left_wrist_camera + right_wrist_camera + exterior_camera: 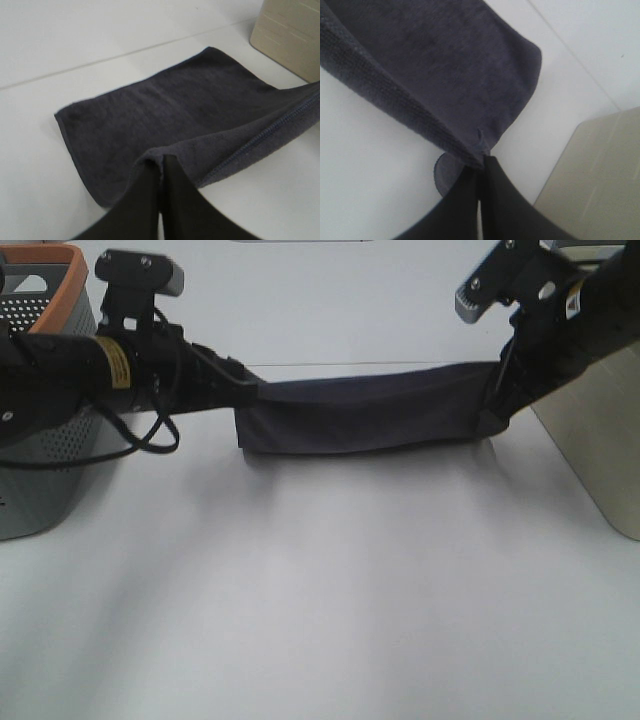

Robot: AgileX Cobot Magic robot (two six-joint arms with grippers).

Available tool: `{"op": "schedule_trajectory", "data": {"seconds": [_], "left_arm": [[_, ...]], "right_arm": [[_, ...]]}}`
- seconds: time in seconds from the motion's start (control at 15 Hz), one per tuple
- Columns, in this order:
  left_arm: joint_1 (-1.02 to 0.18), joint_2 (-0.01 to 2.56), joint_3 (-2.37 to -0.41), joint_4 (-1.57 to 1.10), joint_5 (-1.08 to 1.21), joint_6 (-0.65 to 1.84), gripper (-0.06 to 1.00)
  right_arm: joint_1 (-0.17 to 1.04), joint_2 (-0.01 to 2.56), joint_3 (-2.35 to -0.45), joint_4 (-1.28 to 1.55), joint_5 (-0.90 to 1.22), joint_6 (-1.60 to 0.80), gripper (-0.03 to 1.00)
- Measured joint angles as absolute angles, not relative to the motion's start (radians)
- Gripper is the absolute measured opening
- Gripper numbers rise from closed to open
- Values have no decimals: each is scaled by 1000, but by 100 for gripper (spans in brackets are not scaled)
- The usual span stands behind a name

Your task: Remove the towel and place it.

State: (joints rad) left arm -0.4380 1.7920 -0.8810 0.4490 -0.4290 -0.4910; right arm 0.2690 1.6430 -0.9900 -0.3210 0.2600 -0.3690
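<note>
The dark charcoal towel stretches across the back of the white table, folded along its length, its far part lying flat and its near edge lifted. My left gripper is shut on the towel's left corner; in the left wrist view the closed fingers pinch the hemmed edge of the towel. My right gripper is shut on the right corner; in the right wrist view the closed fingers pinch the towel.
A grey perforated basket with an orange rim stands at the left, behind my left arm. A beige container stands at the right edge; it also shows in the left wrist view and the right wrist view.
</note>
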Motion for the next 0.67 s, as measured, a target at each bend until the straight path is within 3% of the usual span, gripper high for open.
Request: {"op": "schedule_trajectory", "data": {"seconds": [0.33,0.67], "left_arm": [[-440,1750,-734,405,-393,-528,0],[-438,1750,-728,395,-224,-547,0]], "right_arm": [[352,1643,-785,-328,180,-540,2],[427,1747,-755,-308,156,-554,2]]}}
